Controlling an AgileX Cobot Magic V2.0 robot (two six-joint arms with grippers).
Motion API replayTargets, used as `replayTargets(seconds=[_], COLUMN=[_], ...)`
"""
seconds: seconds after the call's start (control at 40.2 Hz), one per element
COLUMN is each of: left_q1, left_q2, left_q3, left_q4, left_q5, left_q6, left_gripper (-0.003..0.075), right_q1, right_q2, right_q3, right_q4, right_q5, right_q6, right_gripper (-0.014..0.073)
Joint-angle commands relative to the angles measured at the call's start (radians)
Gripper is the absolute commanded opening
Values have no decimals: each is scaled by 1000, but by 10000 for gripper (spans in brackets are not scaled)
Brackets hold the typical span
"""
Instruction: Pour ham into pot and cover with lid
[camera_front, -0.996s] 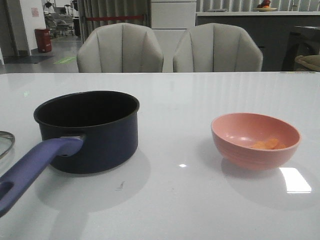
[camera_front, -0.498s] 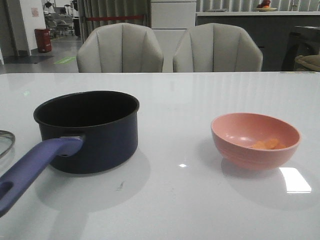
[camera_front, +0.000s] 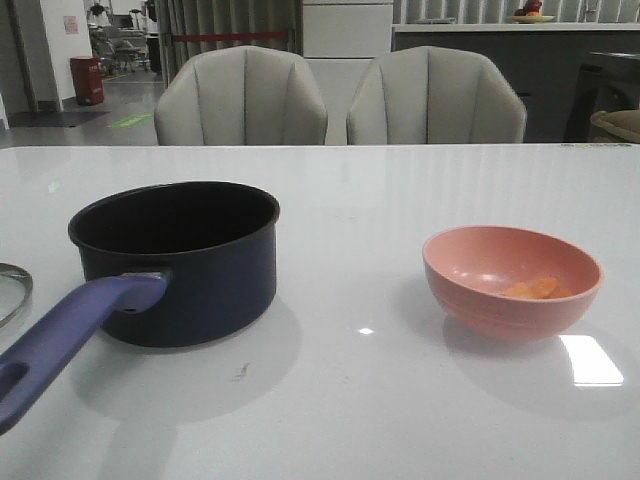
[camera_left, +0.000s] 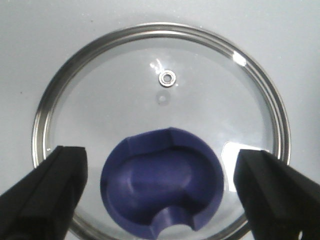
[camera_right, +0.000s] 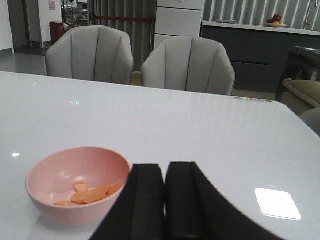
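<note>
Ham (camera_right: 89, 193): a few thin orange slices lying in the bottom of the pink bowl (camera_right: 50, 200); in the right wrist view the bowl sits just ahead of the right pincer (camera_right: 165, 172) and off to one side of it, not touching.
Pot (camera_front: 180, 260): open and, as far as the front view shows, with nothing in it; it stands on the counter (camera_front: 400, 190) well apart from the bowl, across from the right pincer, long handle (camera_front: 70, 335) pointing back toward the robot.
Lid (camera_left: 160, 125): flat on the counter directly beneath the left pincer (camera_left: 160, 187), the blue knob (camera_left: 162, 182) between its two fingers.
Right pincer: fingers pressed together, nothing held.
Left pincer: spread wide, one finger on either side of the knob and clear of it (hovering, no contact that I can see).
Step in hand: judged from the layout, nothing is poured yet, so the bowl comes first.
How to do it well: spread the right pincer, bring it to the near rim of the bowl, one finger inside and one outside, and close firmly, since a smooth round wall may slip.
Pouring: carry the bowl level until its lip is over the pot mouth, then tip slowly so the light slices slide in rather than scatter.
Lid later: keep the left pincer centred on the knob, close across it, and lower the lid level onto the pot rim.
</note>
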Motion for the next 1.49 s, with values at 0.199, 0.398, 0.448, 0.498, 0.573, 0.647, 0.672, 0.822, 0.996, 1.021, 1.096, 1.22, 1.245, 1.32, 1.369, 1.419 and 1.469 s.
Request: replayTargets(seconds=[0.199,0.398,0.448,0.498,0.573,0.647,0.672,0.822,0.996,1.021,1.096,1.22,1.245,1.32,1.369,1.419,1.469], left_q1=[-18,-21,-33,-49,-77,-124,-137,-205,-215,-215,-223,-281,-294,-321,-326,-326,-326], left_q2=[-217,-429,-487,-545,-625,-706,-736,-899,-1112,-1137,-1236,-1349,-1377,-1428,-1466,-1497,-1529], left_q3=[-37,63,107,155,225,300,326,457,580,592,637,713,733,781,806,828,850], left_q4=[-43,-60,-60,-60,-60,-50,-44,-44,-53,-53,-51,-13,-5,0,0,0,0], left_q5=[28,-77,-128,-181,-248,-308,-326,-418,-488,-493,-496,-474,-476,-492,-506,-519,-547], left_q6=[48,48,48,48,48,48,48,42,42,42,42,42,42,42,42,42,42], left_gripper=[605,605,605,605,605,605,605,605,604,604,604,604,604,604,604,604,604], right_q1=[-7,-7,-7,-7,-7,-7,-7,-7,-7,-7,-7,-7,-7,-7,-7,-7,-7], right_q2=[-21,-21,-21,-21,-21,-21,-21,-21,-21,-20,-20,-20,-20,-20,-20,-20,-20], right_q3=[-5,-5,-5,-5,-5,-5,-5,-5,-5,-5,-5,-5,-5,-5,-5,-5,-5], right_q4=[2,2,2,2,2,2,2,2,2,2,2,2,2,2,2,2,2], right_q5=[-85,-85,-85,-85,-85,-85,-85,-85,-85,-85,-85,-85,-85,-85,-85,-85,-85], right_q6=[-4,-4,-4,-4,-4,-4,-4,-4,-4,-4,-4,-4,-4,-4,-4,-4,-4], right_gripper=[160,160,160,160,160,160,160,160,160,160,160,160,160,160,160,160,160])
